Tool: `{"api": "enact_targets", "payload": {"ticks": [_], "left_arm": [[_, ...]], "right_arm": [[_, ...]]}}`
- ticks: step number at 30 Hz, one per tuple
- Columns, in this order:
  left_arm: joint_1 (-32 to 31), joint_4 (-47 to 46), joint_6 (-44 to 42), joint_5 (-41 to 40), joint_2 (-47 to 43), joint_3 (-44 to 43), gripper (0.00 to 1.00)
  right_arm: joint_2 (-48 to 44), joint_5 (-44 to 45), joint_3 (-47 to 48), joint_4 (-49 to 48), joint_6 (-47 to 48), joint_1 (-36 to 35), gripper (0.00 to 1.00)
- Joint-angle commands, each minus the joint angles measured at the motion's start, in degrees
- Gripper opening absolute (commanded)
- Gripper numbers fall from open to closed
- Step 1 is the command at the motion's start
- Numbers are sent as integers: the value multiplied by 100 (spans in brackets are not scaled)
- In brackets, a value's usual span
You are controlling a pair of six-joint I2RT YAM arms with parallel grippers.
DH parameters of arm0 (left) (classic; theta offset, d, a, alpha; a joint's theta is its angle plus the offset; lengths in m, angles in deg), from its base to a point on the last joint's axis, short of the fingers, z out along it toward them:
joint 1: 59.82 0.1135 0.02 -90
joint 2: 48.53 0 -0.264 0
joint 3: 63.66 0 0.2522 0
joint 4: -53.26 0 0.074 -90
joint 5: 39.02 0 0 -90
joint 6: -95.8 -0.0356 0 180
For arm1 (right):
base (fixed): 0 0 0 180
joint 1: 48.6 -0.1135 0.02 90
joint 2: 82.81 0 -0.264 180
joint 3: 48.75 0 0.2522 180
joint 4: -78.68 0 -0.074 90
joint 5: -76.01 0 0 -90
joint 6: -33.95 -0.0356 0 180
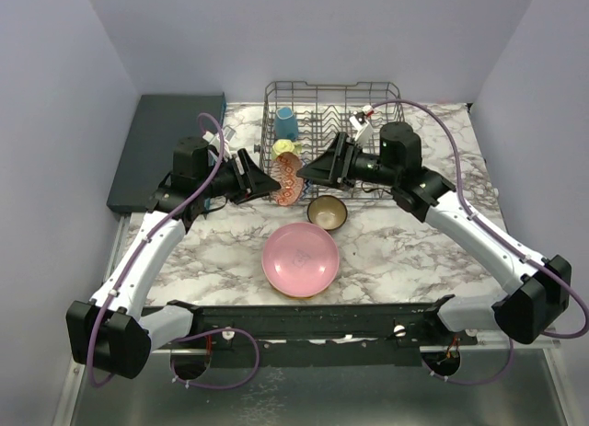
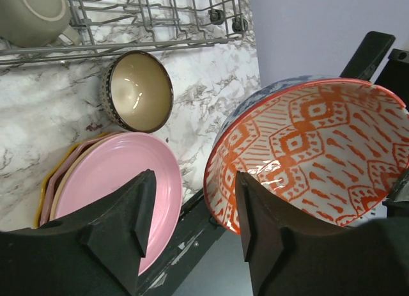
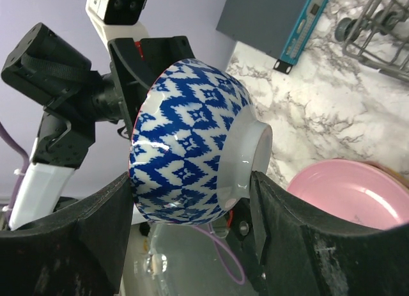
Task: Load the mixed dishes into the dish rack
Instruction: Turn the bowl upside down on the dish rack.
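Observation:
A bowl, blue-white outside (image 3: 192, 142) and orange-red patterned inside (image 2: 319, 149), hangs on its side above the table in front of the dish rack (image 1: 331, 83). My right gripper (image 3: 192, 210) is shut on this bowl (image 1: 288, 179), one finger on the rim and the other on the foot. My left gripper (image 2: 195, 213) faces the bowl's inside with its jaws open. The rim's edge lies in the gap beside the right finger (image 2: 255, 213). In the top view the left gripper (image 1: 267, 182) and right gripper (image 1: 308, 168) meet at the bowl.
A pink plate (image 1: 301, 258) tops a small stack near the front edge, and a small brown bowl (image 1: 328, 213) sits just behind it. The rack holds a blue mug (image 1: 286, 123) and a grey-green mug (image 2: 32, 15). A dark teal slab (image 1: 166, 150) lies at the left.

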Motion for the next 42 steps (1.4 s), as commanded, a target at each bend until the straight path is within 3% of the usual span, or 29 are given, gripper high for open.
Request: {"api": "enact_targets", "payload": {"ticks": [1, 11, 21, 42], "left_arm": [[20, 300, -282, -372, -92, -285, 60], [20, 810, -689, -868, -299, -455, 67], [20, 957, -1003, -1166, -468, 70, 67], [3, 968, -1593, -1388, -664, 952, 65]], "right_arm": [[-147, 456, 444, 500, 490, 85, 32], [81, 1330, 1236, 1832, 1551, 417, 30], [662, 2484, 2205, 3027, 2678, 907, 27], [2560, 5207, 4053, 3700, 4018, 1022, 24]]}}
